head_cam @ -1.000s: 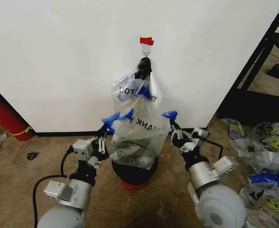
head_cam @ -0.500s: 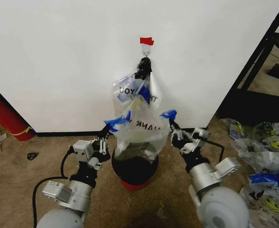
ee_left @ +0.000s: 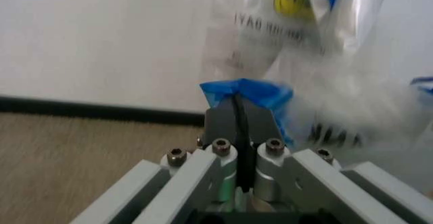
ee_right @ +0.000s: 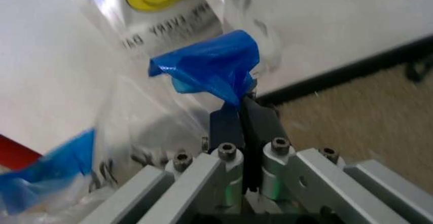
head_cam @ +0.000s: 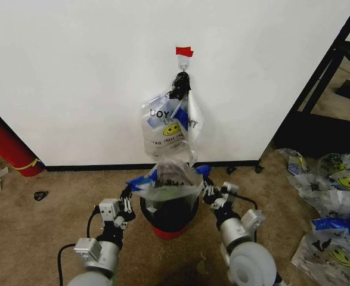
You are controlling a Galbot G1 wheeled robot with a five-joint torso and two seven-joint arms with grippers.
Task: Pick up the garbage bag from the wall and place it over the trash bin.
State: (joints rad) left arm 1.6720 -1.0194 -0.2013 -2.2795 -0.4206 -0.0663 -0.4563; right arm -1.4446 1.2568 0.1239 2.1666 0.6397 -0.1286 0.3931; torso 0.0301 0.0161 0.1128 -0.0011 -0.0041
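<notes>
Here the bag is stretched over the bin by the wall — left gripper pinches one blue handle, right gripper pinches the other, jaws closed. A bunch of bags hangs from the hook above

Tan carpet under trash bin, loose bags
</notes>
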